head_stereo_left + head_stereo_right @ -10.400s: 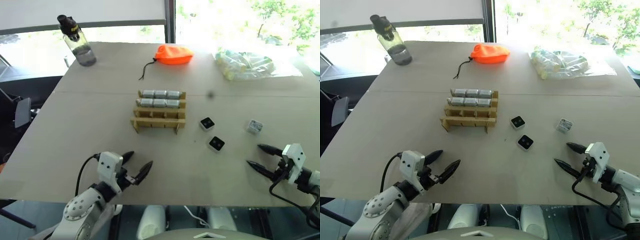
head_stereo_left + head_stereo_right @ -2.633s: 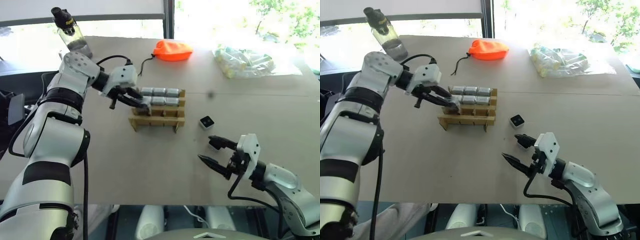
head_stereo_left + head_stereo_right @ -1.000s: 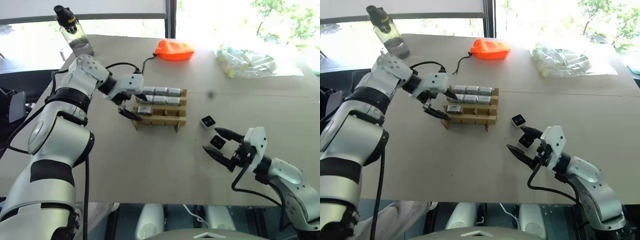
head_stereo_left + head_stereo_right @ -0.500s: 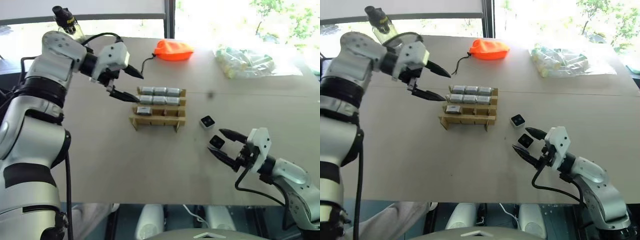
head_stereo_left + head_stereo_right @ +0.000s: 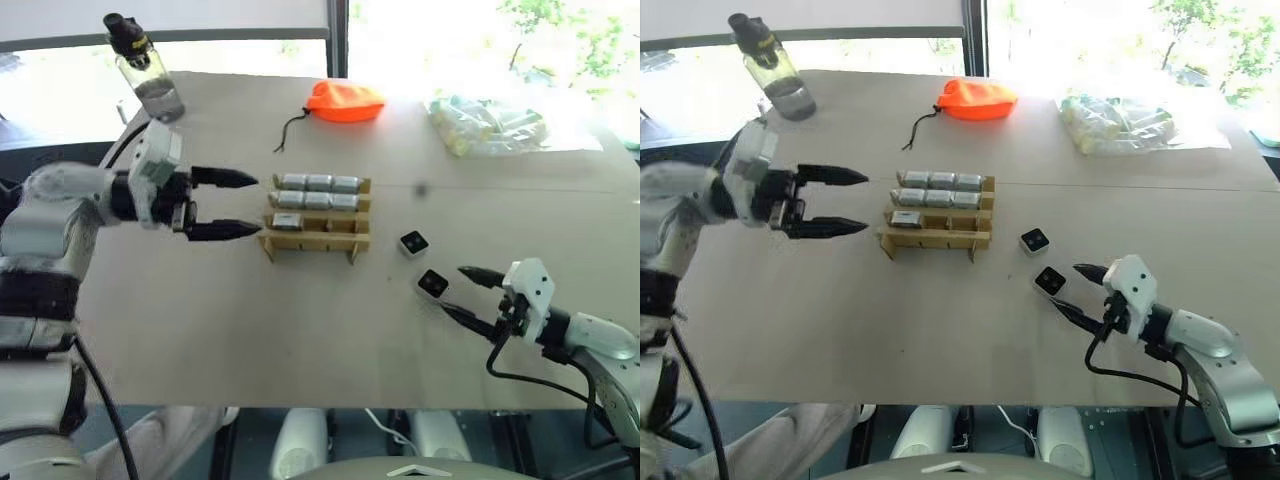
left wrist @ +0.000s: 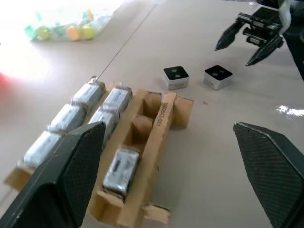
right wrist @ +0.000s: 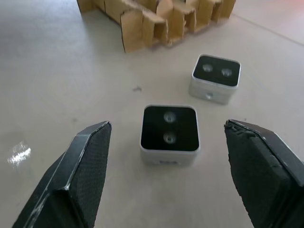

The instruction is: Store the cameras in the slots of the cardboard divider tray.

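The cardboard divider tray point(image 5: 316, 236) stands mid-table with several silver-grey cameras in its two back rows and one camera point(image 5: 287, 220) in the left slot of the third row. Two loose cameras point(image 5: 414, 243) point(image 5: 432, 284) lie lens-up to its right. My left gripper point(image 5: 256, 205) hovers open and empty just left of the tray, pointing at it. My right gripper point(image 5: 452, 289) is open, and the nearer loose camera point(image 7: 169, 133) sits just ahead of its fingertips, untouched. The left wrist view shows the tray point(image 6: 164, 124) and the slotted camera point(image 6: 118, 168).
A water bottle point(image 5: 145, 70) stands at the far left corner. An orange pouch point(image 5: 345, 102) with a cord lies behind the tray. A clear bag of pale tubes point(image 5: 495, 125) lies at the far right. The table's front edge runs close under both arms.
My left gripper has left the tray's left end, swung up and back, and now sits lower to the tray's left. The right gripper has drawn back to the right off the nearer loose camera.
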